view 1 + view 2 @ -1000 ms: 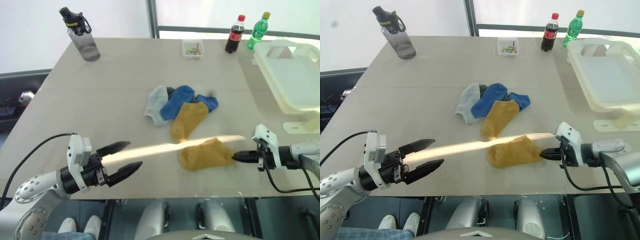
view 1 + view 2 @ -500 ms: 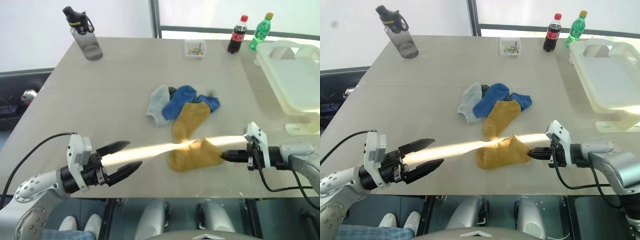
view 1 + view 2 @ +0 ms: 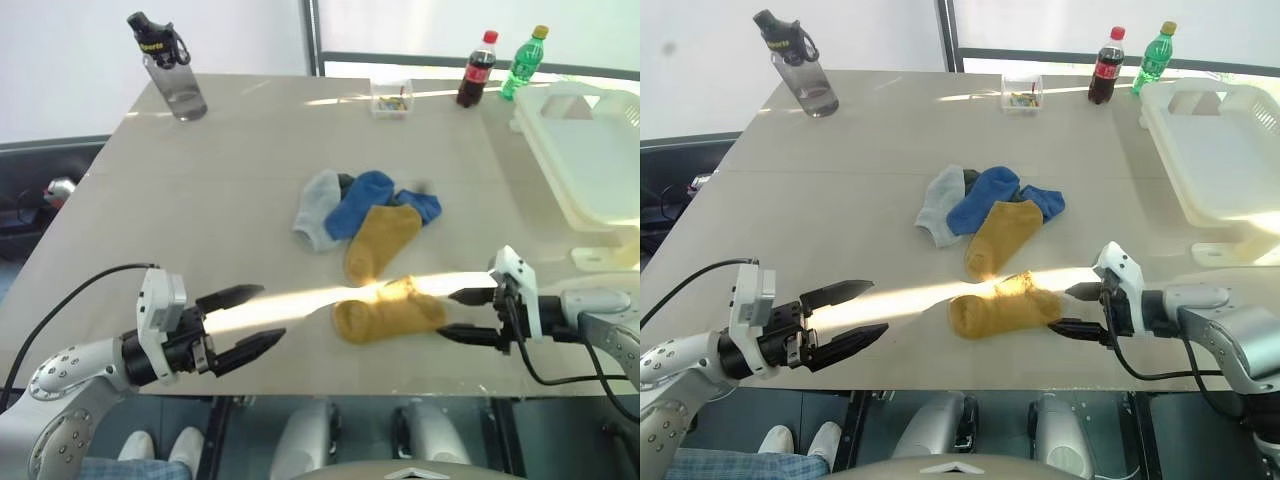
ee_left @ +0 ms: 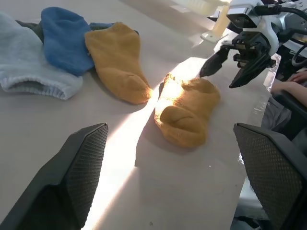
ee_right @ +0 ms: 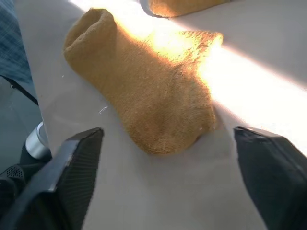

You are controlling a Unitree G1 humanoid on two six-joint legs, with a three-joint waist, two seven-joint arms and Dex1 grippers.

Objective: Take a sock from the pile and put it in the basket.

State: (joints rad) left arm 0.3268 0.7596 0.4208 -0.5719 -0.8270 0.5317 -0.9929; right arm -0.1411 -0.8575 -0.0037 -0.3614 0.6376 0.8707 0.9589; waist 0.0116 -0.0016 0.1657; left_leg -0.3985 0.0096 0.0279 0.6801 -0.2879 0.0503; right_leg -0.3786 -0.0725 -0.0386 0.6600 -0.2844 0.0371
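The pile of grey, blue and mustard socks lies mid-table. Apart from it, nearer the front edge, one mustard sock lies bunched on the table. My right gripper is open just right of that sock, its fingertips beside the sock's end and nothing between them. In the right wrist view the same sock lies loose just ahead of the fingers. My left gripper hovers open and empty at the front left, pointing toward the sock. The white basket stands at the table's far right.
A dark water bottle stands at the back left. A small clear box, a cola bottle and a green bottle line the back edge. The table's front edge runs just below both grippers.
My right gripper, shut on the mustard sock's end, dragged it a little to the left, then opened and let it go. The left arm has kept still.
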